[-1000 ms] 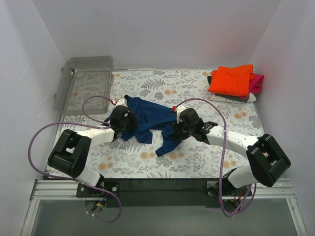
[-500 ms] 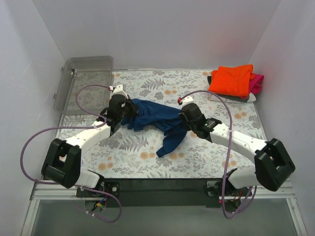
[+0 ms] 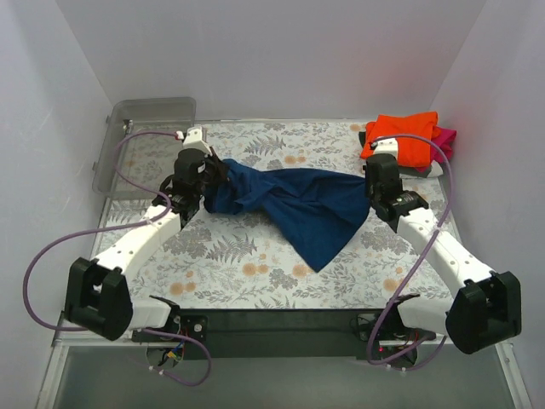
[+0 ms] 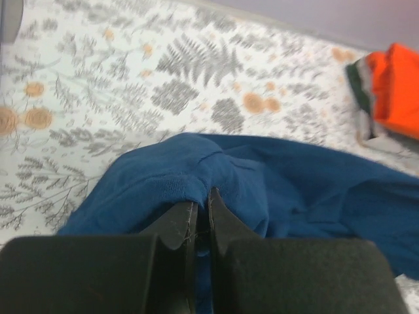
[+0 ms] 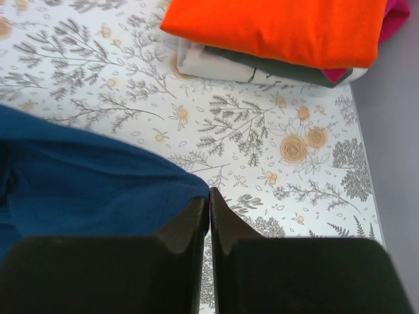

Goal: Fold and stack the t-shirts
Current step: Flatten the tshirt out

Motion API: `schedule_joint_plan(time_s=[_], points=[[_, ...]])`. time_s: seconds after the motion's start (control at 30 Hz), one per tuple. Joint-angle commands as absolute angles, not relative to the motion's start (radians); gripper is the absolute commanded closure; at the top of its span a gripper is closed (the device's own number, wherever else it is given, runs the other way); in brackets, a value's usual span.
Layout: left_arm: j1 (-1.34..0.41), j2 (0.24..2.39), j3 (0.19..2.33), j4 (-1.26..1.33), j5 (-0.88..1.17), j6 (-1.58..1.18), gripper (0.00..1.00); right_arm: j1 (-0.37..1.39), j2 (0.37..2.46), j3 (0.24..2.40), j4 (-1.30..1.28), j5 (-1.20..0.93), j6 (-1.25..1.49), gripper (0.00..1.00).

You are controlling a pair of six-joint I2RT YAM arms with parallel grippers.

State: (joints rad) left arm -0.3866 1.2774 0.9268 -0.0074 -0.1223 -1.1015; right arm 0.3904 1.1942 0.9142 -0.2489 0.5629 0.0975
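Observation:
The navy t-shirt (image 3: 302, 204) is stretched across the middle of the floral table between both arms, a loose flap hanging toward the front. My left gripper (image 3: 207, 175) is shut on the shirt's left end; in the left wrist view its jaws (image 4: 203, 199) pinch a fold of the navy t-shirt (image 4: 294, 190). My right gripper (image 3: 372, 189) is shut on the right end, where its jaws (image 5: 209, 199) pinch the edge of the navy t-shirt (image 5: 85, 176). A stack of folded t-shirts (image 3: 404, 143) with the orange one (image 5: 281, 26) on top lies at the back right.
A clear plastic bin (image 3: 145, 141) sits at the back left corner. White walls enclose the table on three sides. The folded stack lies just beyond the right gripper. Purple cables loop off both arms.
Both grippers closed on the shirt and pulled apart, left toward the back left, right toward the back right. The bunched navy shirt is now drawn out wide between them.

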Motion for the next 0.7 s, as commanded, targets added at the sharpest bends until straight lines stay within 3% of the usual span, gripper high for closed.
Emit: schedule_joint_plan(time_s=[0.0,0.03,0.07,0.1,0.13,0.17,0.27,0.33,0.47,0.67], points=[[-0.362,1.408,0.96,-0.006,-0.081,-1.077,0.94,0.361,1.253,0.917,-0.245,0.546,0.109,0.99],[-0.362,1.445,0.974,-0.006,-0.074,-1.075,0.71,0.353,1.275,0.923,-0.245,0.54,0.115,0.99],[-0.361,1.477,1.007,-0.006,-0.066,-1.077,0.63,0.345,1.313,0.928,-0.245,0.532,0.121,0.98],[-0.36,1.523,1.014,-0.008,-0.063,-1.08,0.53,0.344,1.327,0.931,-0.247,0.529,0.124,0.91],[-0.36,1.529,1.014,-0.011,-0.075,-1.092,0.45,0.342,1.336,0.933,-0.25,0.525,0.127,0.68],[-0.362,1.526,1.005,-0.008,-0.086,-1.1,0.33,0.344,1.335,0.928,-0.252,0.505,0.133,0.56],[-0.364,1.435,0.93,0.038,-0.12,-1.104,0.29,0.345,1.29,0.902,-0.252,0.439,0.143,0.35],[-0.377,1.309,0.838,0.044,-0.123,-1.124,0.29,0.345,1.247,0.884,-0.252,0.385,0.147,0.31],[-0.449,1.241,0.688,0.051,-0.098,-1.215,0.3,0.348,1.19,0.847,-0.244,0.302,0.15,0.29],[-0.502,1.331,0.558,0.115,-0.041,-1.293,0.37,0.356,1.177,0.787,-0.198,0.21,0.158,0.29]])
